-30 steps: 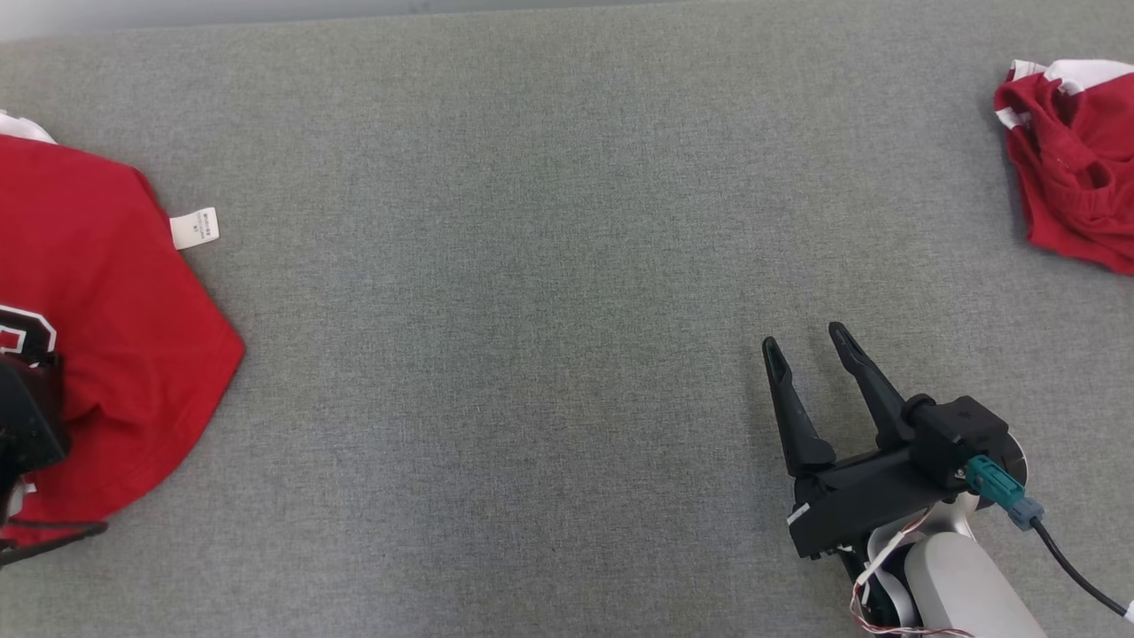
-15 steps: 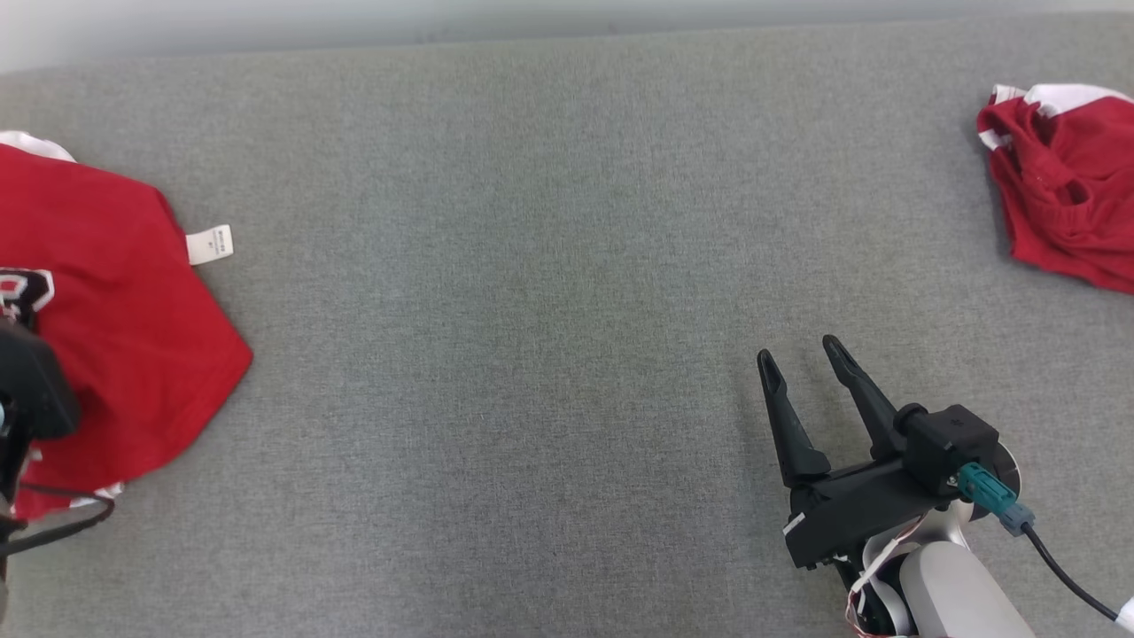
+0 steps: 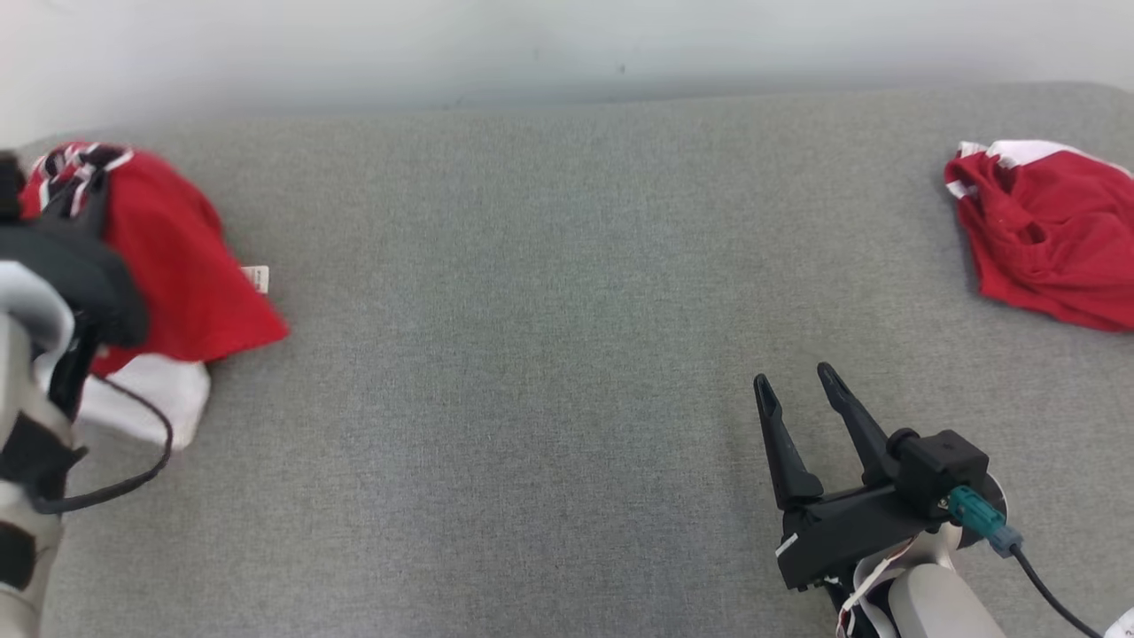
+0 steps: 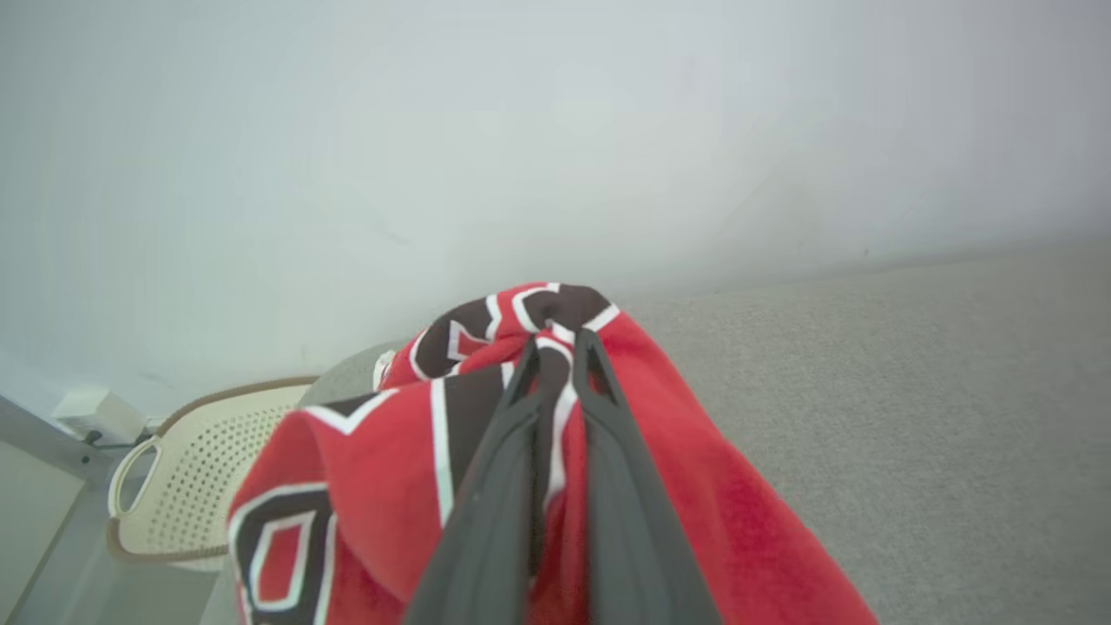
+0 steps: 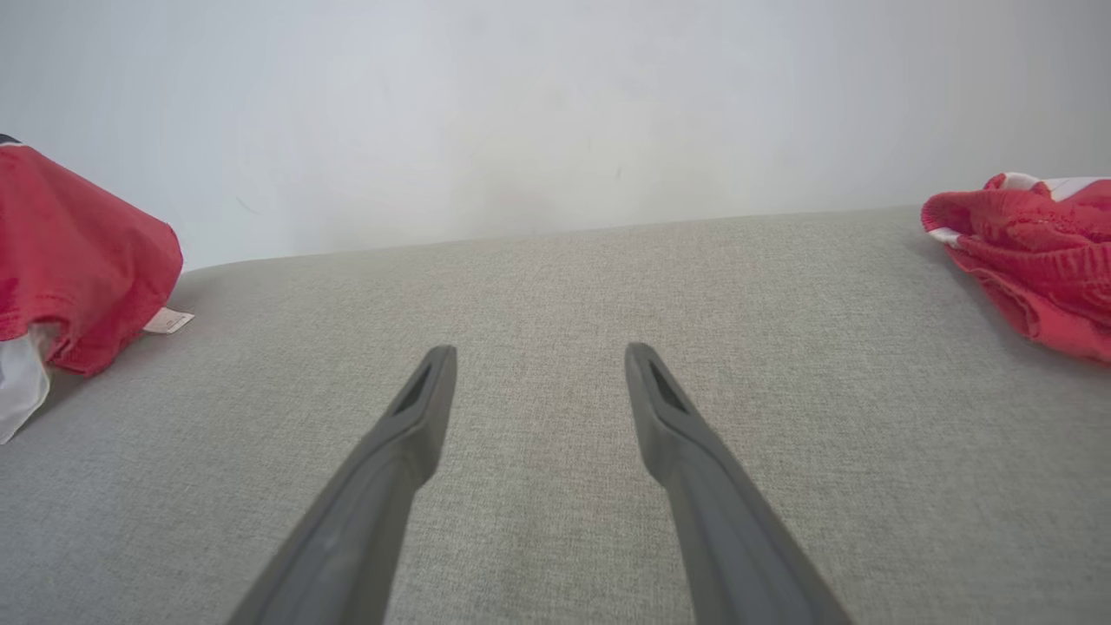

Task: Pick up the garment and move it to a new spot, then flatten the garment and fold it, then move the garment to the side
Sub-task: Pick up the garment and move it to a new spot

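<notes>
At nine o'clock in the head view, the left gripper (image 4: 555, 343) is clenched on a fold of the garment (image 3: 186, 266), a red jersey with black and white lettering. In the left wrist view its two dark fingers (image 4: 608, 434) stand almost together, with a strip of the lettered cloth pinched between them. The garment hangs bunched from that grip; its lower red edge and a white part (image 3: 151, 394) reach the grey padded surface (image 3: 532, 354) at about eight o'clock. A small white label (image 3: 256, 278) sticks out of the garment's right side. A black cable (image 3: 133, 478) loops beside the pale left forearm. A cream perforated basket (image 4: 182, 469) sits beyond the surface's edge, at eight o'clock in the left wrist view. Bare grey cloth lies across the middle, with a pale wall (image 3: 532, 44) behind it at twelve o'clock. At about four o'clock the right gripper (image 3: 795, 377) hovers released, its fingers spread wide with nothing between them, well apart from the garment. A teal connector (image 3: 970, 514) juts from its wrist. Between two and three o'clock a second red cloth (image 3: 1036, 239) with white trim lies crumpled on the surface.
</notes>
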### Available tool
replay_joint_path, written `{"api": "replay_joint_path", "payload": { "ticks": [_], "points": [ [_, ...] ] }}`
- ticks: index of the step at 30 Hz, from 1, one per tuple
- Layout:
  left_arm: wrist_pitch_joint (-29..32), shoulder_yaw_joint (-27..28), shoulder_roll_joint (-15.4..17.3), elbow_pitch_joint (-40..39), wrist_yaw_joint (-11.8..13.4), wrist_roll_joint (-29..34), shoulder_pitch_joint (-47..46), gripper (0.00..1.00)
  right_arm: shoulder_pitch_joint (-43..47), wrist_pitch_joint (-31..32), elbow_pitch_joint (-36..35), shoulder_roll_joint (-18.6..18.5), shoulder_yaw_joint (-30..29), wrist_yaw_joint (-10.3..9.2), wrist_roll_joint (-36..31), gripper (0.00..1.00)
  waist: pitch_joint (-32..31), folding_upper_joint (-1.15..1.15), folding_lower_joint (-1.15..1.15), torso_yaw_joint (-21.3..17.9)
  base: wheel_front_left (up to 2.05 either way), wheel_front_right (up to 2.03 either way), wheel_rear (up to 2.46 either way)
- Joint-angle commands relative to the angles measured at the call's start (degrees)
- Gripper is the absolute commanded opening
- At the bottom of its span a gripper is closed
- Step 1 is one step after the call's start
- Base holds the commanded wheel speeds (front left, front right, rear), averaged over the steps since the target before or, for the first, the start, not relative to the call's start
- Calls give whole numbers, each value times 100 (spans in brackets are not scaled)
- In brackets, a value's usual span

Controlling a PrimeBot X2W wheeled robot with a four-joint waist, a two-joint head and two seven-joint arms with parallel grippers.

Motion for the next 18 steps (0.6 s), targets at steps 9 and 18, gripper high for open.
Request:
{"api": "replay_joint_path", "payload": {
  "ticks": [9, 18],
  "points": [
    [293, -823, -46, -1665, 0, -586, 274, 0, 118, -154, 154, 142, -64, -2, 75, 100, -359, 0, 0, -298, 0, 0, 0],
    [904, -1373, -46, -3501, -1, -948, 762, 0, 145, -225, 238, 223, -119, -2, 59, 100, -467, 0, 0, -664, 0, 0, 0]
  ]
}}
